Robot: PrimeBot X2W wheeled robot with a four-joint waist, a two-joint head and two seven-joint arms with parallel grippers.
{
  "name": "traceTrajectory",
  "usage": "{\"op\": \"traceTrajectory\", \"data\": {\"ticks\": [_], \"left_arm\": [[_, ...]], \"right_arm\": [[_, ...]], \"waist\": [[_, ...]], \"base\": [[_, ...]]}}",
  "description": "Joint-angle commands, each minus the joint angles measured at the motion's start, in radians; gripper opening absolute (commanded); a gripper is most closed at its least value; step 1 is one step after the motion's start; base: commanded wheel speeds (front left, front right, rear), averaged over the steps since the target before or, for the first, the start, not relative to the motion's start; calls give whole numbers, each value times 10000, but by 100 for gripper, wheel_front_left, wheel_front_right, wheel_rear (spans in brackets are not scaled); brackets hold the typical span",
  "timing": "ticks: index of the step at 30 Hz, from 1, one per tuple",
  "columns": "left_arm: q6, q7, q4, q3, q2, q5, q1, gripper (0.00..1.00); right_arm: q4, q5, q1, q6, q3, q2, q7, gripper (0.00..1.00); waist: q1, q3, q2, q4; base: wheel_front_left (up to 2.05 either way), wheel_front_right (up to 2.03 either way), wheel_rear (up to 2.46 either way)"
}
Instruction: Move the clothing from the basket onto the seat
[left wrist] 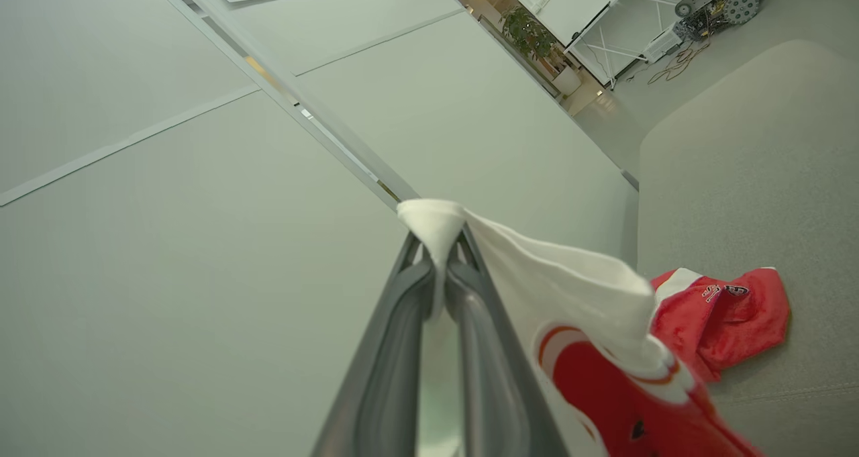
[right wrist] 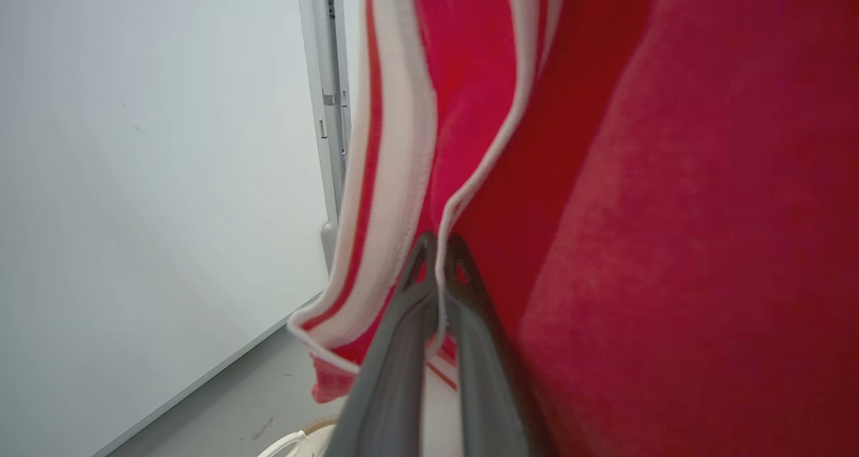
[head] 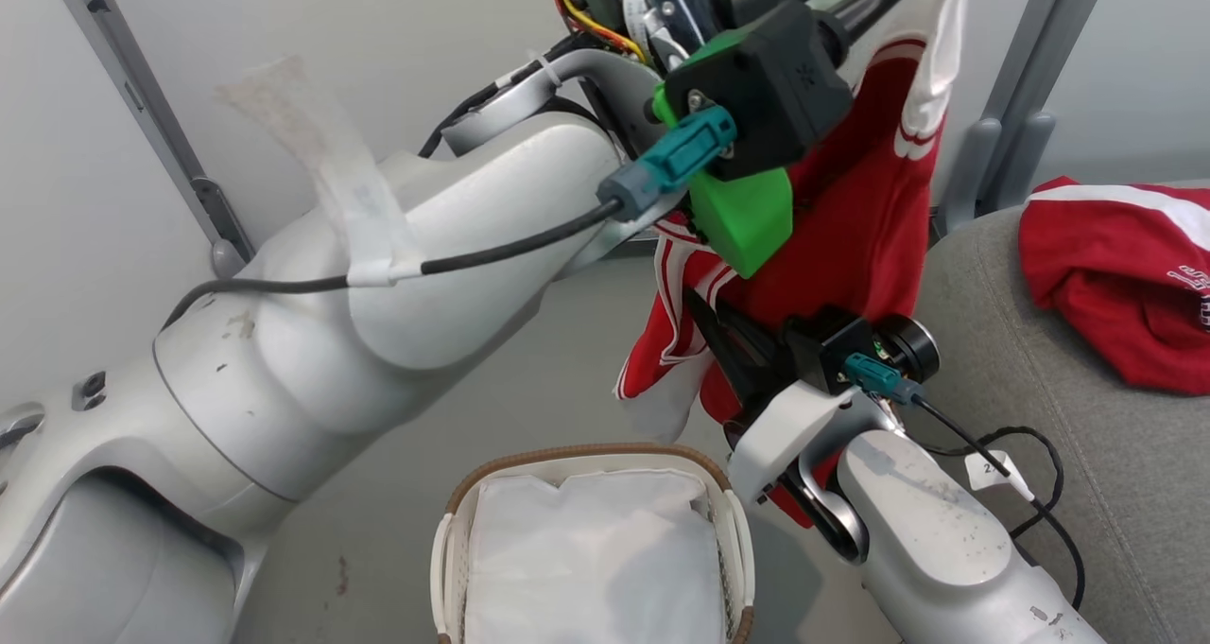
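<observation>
Left gripper [left wrist: 439,235]: fingers closed, pinching the white sleeve edge of the hanging garment [head: 851,218] at upper centre of the head view. The left arm slants up from lower left.

Right gripper [right wrist: 439,242]: fingers closed on a white-piped hem lower on the same garment. The right forearm rises from lower right.

Count: two red garments. One hangs up-frame of the basket [head: 586,457]; the second garment [head: 1106,275] lies crumpled on the seat [head: 1040,417] at right. One basket, bottom centre, white liner [head: 586,559] showing.

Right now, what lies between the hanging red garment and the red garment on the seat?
A bare stretch of the grey seat, shown in the head view.
</observation>
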Motion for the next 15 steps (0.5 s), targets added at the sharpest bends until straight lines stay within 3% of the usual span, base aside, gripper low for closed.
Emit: {"op": "traceTrajectory", "data": {"ticks": [1, 15], "left_arm": [[99, 4, 63, 59, 135, -84, 215, 0], [672, -491, 1638, 590, 1028, -1165, 2142, 0]], "right_arm": [[-35, -19, -45, -11, -43, -35, -19, 0], [-1202, -45, 400, -11, -676, -35, -21, 0]], "waist": [[0, 20, 0, -40], [0, 260, 0, -521]], "base": [[0, 0, 0], [0, 0, 0]]}}
